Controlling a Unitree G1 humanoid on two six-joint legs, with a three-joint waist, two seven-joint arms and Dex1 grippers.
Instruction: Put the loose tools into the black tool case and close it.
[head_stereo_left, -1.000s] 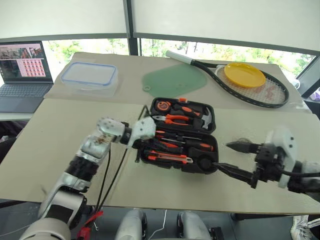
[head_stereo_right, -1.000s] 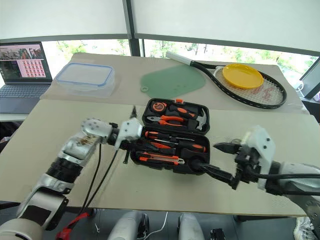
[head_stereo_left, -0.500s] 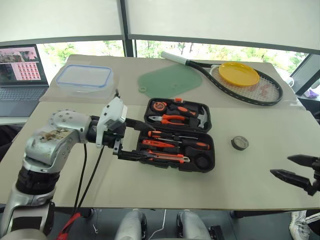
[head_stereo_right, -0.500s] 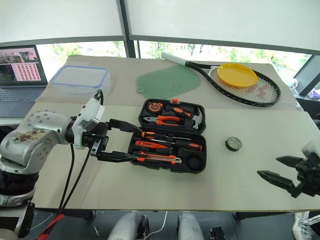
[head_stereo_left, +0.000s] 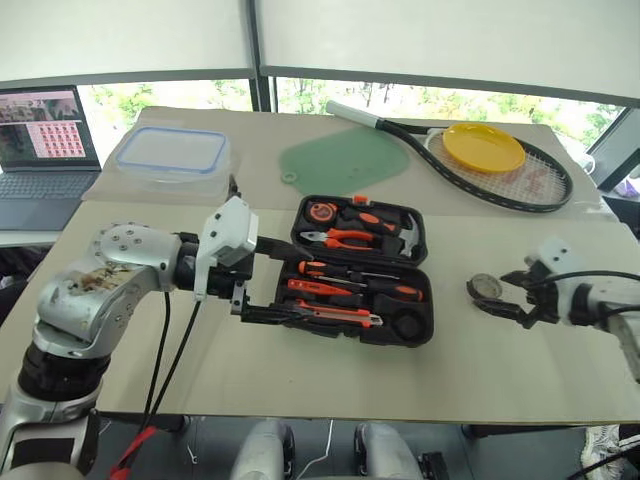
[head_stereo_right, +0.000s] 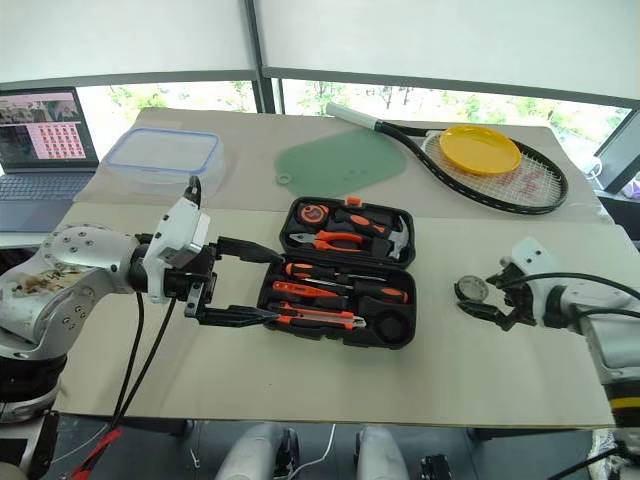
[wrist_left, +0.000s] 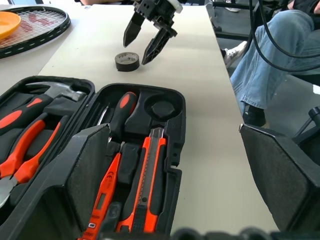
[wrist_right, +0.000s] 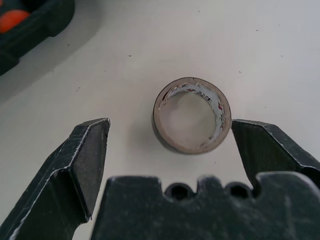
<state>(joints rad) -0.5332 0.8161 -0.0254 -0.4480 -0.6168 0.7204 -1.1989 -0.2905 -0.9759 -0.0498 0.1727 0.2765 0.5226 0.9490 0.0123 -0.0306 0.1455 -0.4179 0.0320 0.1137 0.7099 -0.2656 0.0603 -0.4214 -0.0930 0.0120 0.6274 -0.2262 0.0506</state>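
right gripper (head_stereo_right: 487, 296) stood wide open, jaws bracketing the small tape roll (head_stereo_right: 469, 290), which lay flat on the table (head_stereo_right: 300, 370), well apart from the open tool case (head_stereo_right: 340, 270), toward the table's right edge. left gripper (head_stereo_right: 245, 285), also wide, empty, hovered at the case's left side, farther off.

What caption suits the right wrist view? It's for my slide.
Open right end effector straddles the small tape roll lying flat on the table.

Black tool case (head_stereo_left: 420, 325) with orange-and-black tools, dark tape roll (wrist_right: 191, 115), yellow plate (head_stereo_left: 484, 148), green mat (head_stereo_left: 348, 160).
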